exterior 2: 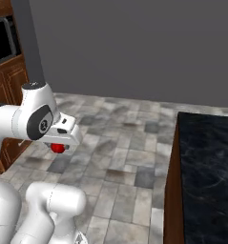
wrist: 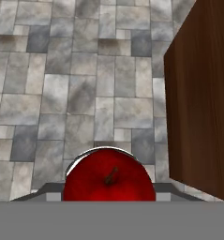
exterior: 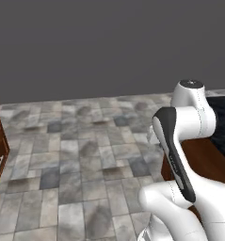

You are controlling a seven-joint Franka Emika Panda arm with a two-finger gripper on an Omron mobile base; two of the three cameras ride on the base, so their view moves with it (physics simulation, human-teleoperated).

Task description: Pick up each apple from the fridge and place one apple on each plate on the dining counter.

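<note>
1. My gripper is clamped on the deep red apple; in the hand view it sits between my jaws, stem up toward the camera.
2. In the right base view the apple shows as a small red ball under my white hand, above the grey stone tile floor.
3. The dining counter stands to my right (black marbled top, brown wood base), well apart from the apple.
4. In the hand view the counter's brown wood side rises at the right, beside the tiles.
5. Brown wooden cabinets stand at the far left.
</note>
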